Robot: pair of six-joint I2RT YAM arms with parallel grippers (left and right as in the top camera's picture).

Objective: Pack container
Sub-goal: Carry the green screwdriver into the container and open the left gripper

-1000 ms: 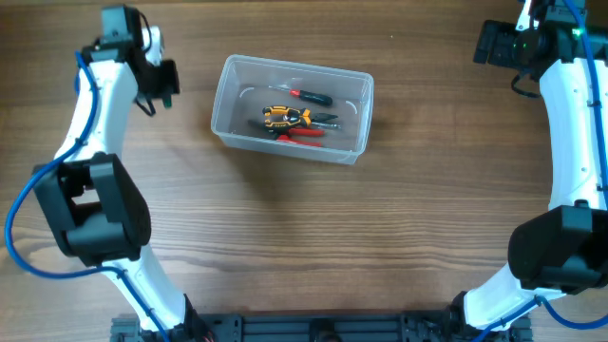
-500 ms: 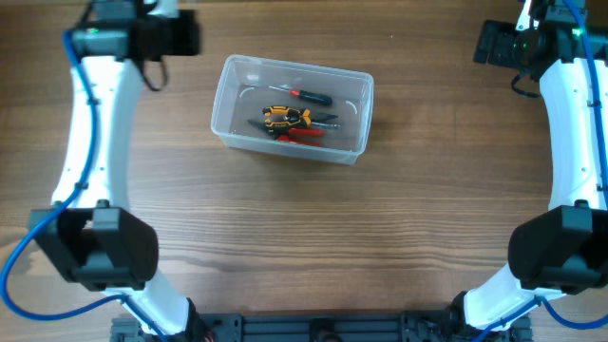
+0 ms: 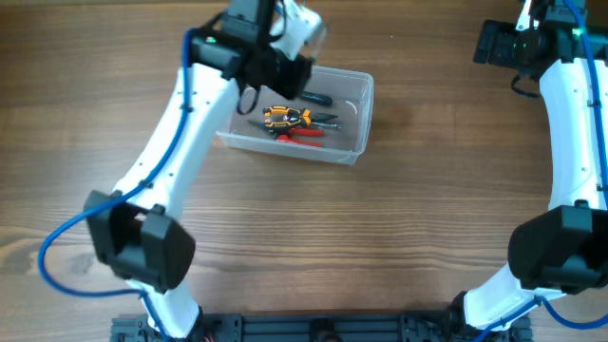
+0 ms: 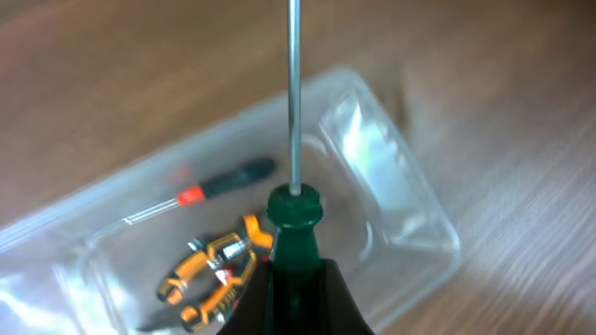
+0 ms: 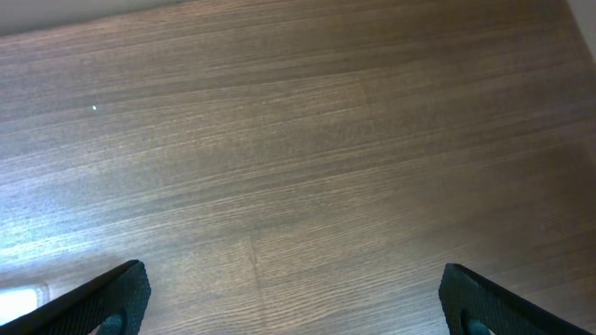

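The clear plastic container (image 3: pixel 353 142) sits at the table's upper middle and also shows in the left wrist view (image 4: pixel 424 219). Inside lie a black and red screwdriver (image 3: pixel 318 98), orange and black pliers (image 3: pixel 283 117) and red-handled pliers (image 3: pixel 302 135). My left gripper (image 3: pixel 285 71) hangs over the container's left half, shut on a green-handled screwdriver (image 4: pixel 296 228) whose metal shaft points away from the wrist. My right gripper (image 3: pixel 489 43) is at the far upper right, open and empty above bare wood (image 5: pixel 298 307).
The wooden table (image 3: pixel 380 237) spreads around the container. The right arm (image 3: pixel 575 133) runs down the right edge and the left arm (image 3: pixel 180 133) crosses from the lower left up to the container.
My left arm has swung from the far upper left to the right and now sits over the container. The right arm has not moved.
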